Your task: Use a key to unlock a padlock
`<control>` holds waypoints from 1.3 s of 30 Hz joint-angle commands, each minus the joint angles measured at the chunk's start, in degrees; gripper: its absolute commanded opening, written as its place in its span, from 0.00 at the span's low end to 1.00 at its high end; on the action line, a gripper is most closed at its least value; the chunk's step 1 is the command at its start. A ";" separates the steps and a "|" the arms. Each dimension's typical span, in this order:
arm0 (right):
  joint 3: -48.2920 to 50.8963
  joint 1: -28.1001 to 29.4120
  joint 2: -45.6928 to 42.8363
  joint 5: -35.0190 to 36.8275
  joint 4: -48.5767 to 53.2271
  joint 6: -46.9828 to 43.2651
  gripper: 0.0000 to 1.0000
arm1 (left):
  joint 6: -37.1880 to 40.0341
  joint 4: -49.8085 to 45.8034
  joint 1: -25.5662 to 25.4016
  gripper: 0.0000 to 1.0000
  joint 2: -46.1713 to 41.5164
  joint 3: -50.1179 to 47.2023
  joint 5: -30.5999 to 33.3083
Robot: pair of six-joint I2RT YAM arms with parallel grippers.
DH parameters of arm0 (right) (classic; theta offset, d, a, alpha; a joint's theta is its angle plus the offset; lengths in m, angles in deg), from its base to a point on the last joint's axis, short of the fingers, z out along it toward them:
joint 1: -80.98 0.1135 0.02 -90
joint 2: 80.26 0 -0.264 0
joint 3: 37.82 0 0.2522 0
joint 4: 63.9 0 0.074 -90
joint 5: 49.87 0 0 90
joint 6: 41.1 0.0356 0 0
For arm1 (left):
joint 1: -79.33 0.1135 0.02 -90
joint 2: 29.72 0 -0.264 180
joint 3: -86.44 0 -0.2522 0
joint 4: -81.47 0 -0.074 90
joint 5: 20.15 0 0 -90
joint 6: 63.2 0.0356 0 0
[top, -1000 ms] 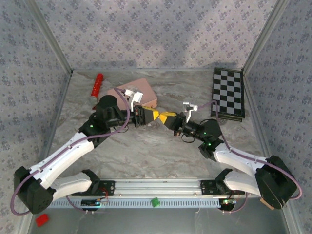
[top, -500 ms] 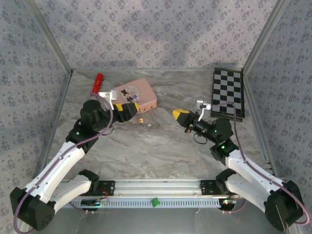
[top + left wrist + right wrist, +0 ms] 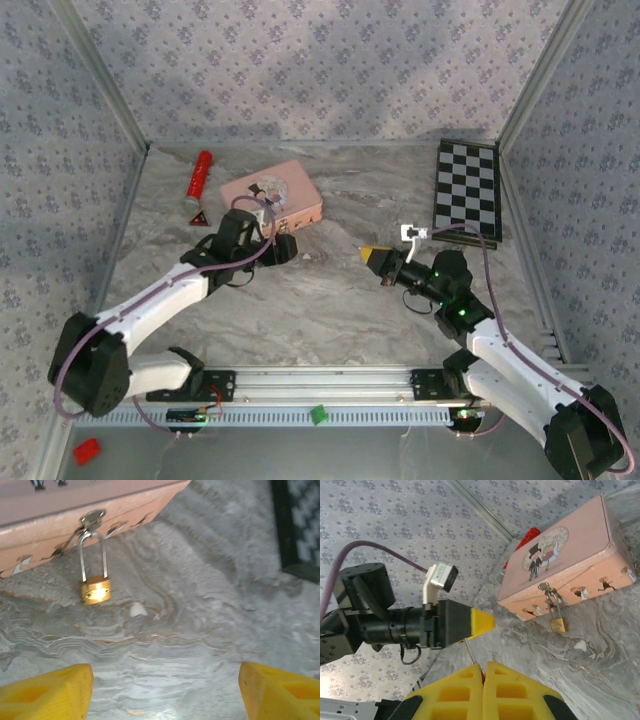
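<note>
Red cylinder lies at the far left of the marbled table, with a small red triangular piece just in front of it; neither belongs to the job.

Next comes the left claw. Its yellow fingertips stand wide apart and hold nothing, and it faces the front wall of the pink tin. The padlock, brass-bodied, hangs by its thin silvery shackle from the tin's hasp, with its body resting on the table just beside the tin.

Right of centre, the right claw is pinched to a narrow seam on a thin pale sliver, which I take to be the key. It is still well away from the padlock. The chequered board lies at the far right.

As for progress, the key seems to be in hand and pointed roughly the right way, but the padlock looks locked, with both legs of the shackle seated in the body. Steadying the lock, finding the keyhole, inserting, turning and freeing the shackle all appear to be ahead.

The keyhole cannot be seen in either wrist view. The key shows only as an edge-on line, so its shape and teeth are unreadable. From above, the padlock is too small and too close to the left claw to pick out. The left wrist view cuts off both fingertips at its lower edge.
</note>
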 commanded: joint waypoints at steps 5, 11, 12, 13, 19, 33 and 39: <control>1.96 1.73 -1.08 1.74 -1.12 0.48 0.00 | 6.50 9.20 1.89 0.80 13.54 1.91 -1.37; 4.58 2.78 -3.93 3.23 -1.95 0.47 0.00 | 7.09 14.85 3.62 0.77 19.87 1.90 -0.78; 4.81 2.72 -4.43 3.32 -1.87 0.49 0.00 | 7.36 16.11 3.93 0.77 20.64 1.58 -0.89; 4.91 2.72 -4.97 3.32 -1.42 0.26 0.00 | 7.71 17.46 4.20 0.76 21.45 1.44 -1.51; 4.54 2.64 -6.98 2.53 1.03 -0.74 0.00 | 8.50 20.53 4.68 0.69 25.66 2.40 -0.60; 4.89 2.63 -7.57 2.45 0.96 -0.74 0.00 | 6.41 25.67 5.33 0.59 30.40 3.55 -1.44; 4.79 2.69 -7.60 2.36 1.04 -0.55 0.00 | 6.02 26.35 5.20 0.54 33.24 6.02 -5.20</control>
